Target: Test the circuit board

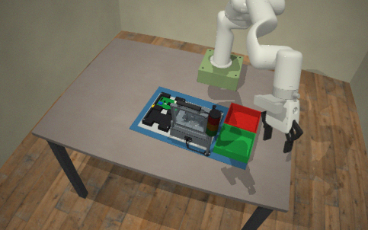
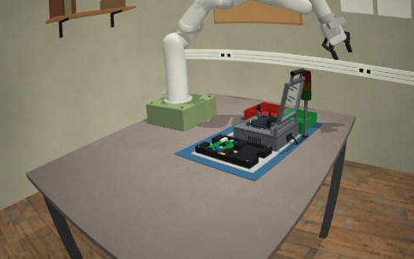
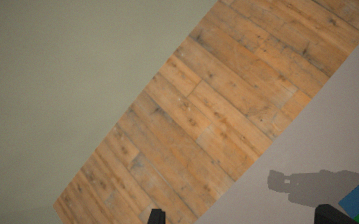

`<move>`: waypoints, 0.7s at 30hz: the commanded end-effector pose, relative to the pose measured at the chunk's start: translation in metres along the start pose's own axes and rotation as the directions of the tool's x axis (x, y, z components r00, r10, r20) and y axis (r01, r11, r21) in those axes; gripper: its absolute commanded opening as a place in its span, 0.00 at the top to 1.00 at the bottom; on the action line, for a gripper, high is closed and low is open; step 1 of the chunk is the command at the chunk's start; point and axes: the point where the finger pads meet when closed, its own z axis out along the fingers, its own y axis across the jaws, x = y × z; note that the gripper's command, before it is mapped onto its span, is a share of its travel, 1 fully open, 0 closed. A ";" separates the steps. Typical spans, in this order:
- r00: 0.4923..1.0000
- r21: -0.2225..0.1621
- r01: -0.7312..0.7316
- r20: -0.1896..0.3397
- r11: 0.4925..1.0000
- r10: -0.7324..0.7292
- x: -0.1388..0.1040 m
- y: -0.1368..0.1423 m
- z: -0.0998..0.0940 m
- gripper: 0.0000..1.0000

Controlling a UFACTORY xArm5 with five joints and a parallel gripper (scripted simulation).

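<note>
The green circuit board [image 1: 167, 102] [image 2: 224, 146] lies in the black tray [image 1: 158, 116] [image 2: 243, 159], its white connector [image 2: 224, 139] at one end. The grey tester [image 1: 189, 135] [image 2: 259, 136] stands beside the tray with its lid [image 1: 190, 119] [image 2: 291, 101] raised. The signal light [image 1: 212, 122] [image 2: 307, 87] shows dark red, amber and green sections, none clearly lit. The red bin [image 1: 247, 108] [image 2: 256, 111] and green bin [image 1: 232, 153] [image 2: 309, 121] look empty. My gripper [image 1: 277, 145] [image 2: 344, 55] [image 3: 243, 216] is open and empty, high up beyond the bins, far from the board. The tester's pins are too small to tell.
A blue mat [image 1: 139, 121] [image 2: 251, 175] lies under the tray and tester. A black cable [image 1: 193, 148] runs from the tester to the light's pole. The arm's green base block [image 1: 219, 78] [image 2: 183, 115] stands at the back. The table's edge is below the gripper's side.
</note>
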 end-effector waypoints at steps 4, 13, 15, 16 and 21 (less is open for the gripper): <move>0.998 -0.041 -0.067 -0.020 0.997 0.066 0.046 0.039 -0.022 0.00; 0.984 -0.109 -0.174 -0.047 0.979 0.169 0.103 0.107 -0.053 0.00; 0.980 -0.123 -0.198 -0.054 0.972 0.193 0.114 0.123 -0.060 0.00; 0.977 -0.130 -0.210 -0.057 0.969 0.204 0.119 0.131 -0.064 0.00; 0.965 -0.158 -0.259 -0.069 0.953 0.251 0.138 0.165 -0.079 0.00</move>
